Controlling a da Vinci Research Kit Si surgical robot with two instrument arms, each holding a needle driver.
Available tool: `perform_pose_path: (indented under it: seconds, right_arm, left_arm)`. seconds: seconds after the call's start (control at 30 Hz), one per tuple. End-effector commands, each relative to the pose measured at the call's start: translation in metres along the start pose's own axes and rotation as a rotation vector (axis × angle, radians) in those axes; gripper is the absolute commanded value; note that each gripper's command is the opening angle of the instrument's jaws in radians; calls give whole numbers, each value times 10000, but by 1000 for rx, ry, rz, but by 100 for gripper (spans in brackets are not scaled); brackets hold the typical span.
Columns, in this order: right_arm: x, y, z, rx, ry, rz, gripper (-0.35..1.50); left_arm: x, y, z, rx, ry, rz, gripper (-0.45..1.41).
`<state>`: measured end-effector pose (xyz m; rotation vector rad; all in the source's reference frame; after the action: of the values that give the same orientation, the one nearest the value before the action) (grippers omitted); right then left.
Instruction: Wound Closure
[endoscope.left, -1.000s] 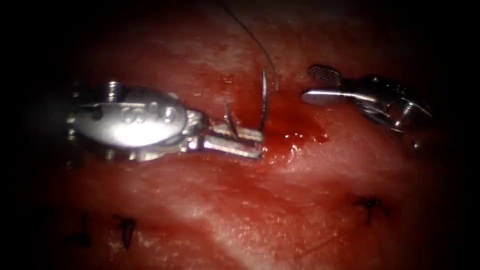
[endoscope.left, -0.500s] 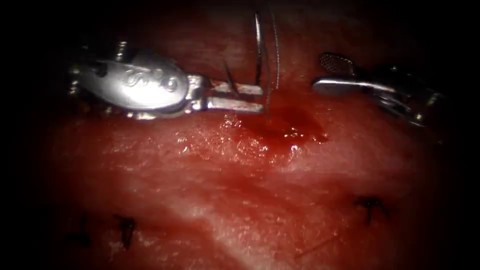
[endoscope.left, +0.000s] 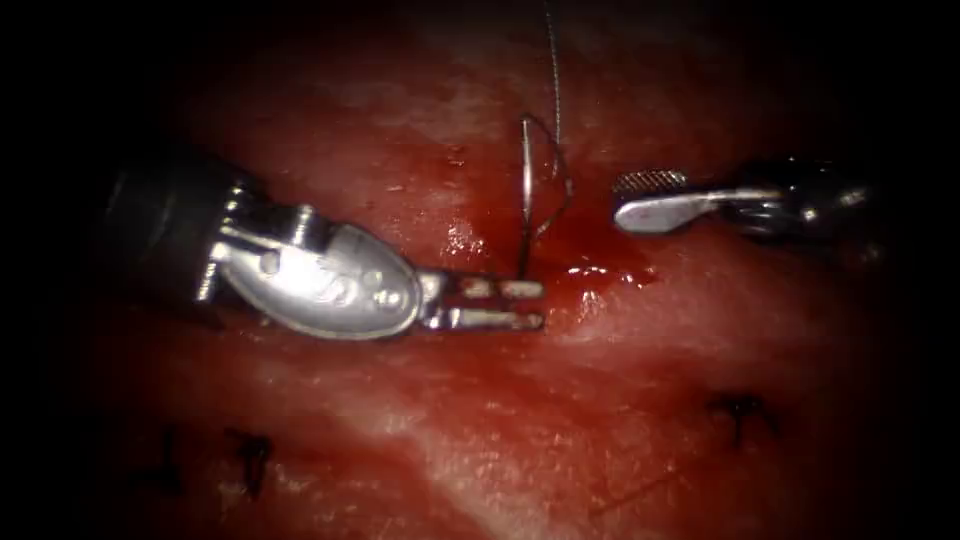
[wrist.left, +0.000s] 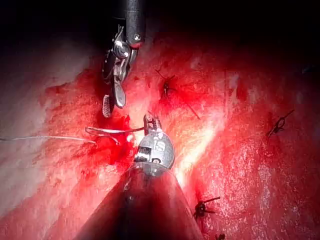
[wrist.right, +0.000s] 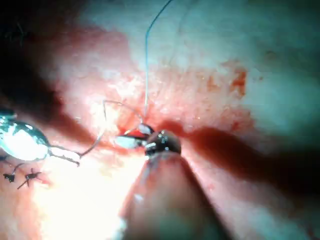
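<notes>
Left silver needle driver (endoscope.left: 532, 303) clamped near tip of thin, stiff, slippery curved steel needle (endoscope.left: 524, 200); right silver needle driver (endoscope.left: 640, 198), at 3 o'clock, agape, empty.

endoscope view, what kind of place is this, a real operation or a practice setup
Most likely a bench suturing practice setup. Two wristed needle-driver tools, left end effector and right end effector, work over red-stained tissue with a curved needle and thread, and finished stitches lie nearby.
</notes>
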<state>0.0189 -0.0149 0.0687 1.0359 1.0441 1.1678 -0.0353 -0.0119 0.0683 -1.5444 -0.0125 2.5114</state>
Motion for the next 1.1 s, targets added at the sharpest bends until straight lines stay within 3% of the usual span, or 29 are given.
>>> perform_pose_path:
  seconds: [0.03,0.37,0.8,0.83,0.87,0.9,0.93,1.07,1.1]
  right_arm:
    - [-7,-2,15,1,-1,42,81]
    - [-16,-11,48,-9,-1,174,81]
    - [-19,-10,70,-29,-1,200,79]
    - [-18,-10,71,-29,0,200,74]
    - [-17,-9,70,-32,3,200,44]
    - [-17,-9,70,-32,3,200,44]
    - [-15,-7,69,-32,3,213,-35]
    - [-13,-4,67,-32,0,230,-35]
    - [-11,-1,62,-68,22,159,-35]
  left_arm:
    - [-4,10,10,-2,-9,22,-45]
    - [-4,18,20,1,-40,77,-45]
    - [-6,21,22,0,-50,86,-45]
    - [-6,21,22,0,-50,86,-45]
    - [-6,21,22,0,-50,86,-45]
    - [-6,21,22,0,-50,86,-45]
    - [-6,21,22,0,-50,91,-45]
    - [-5,21,22,0,-50,91,-45]
    - [-4,19,22,1,-50,71,25]
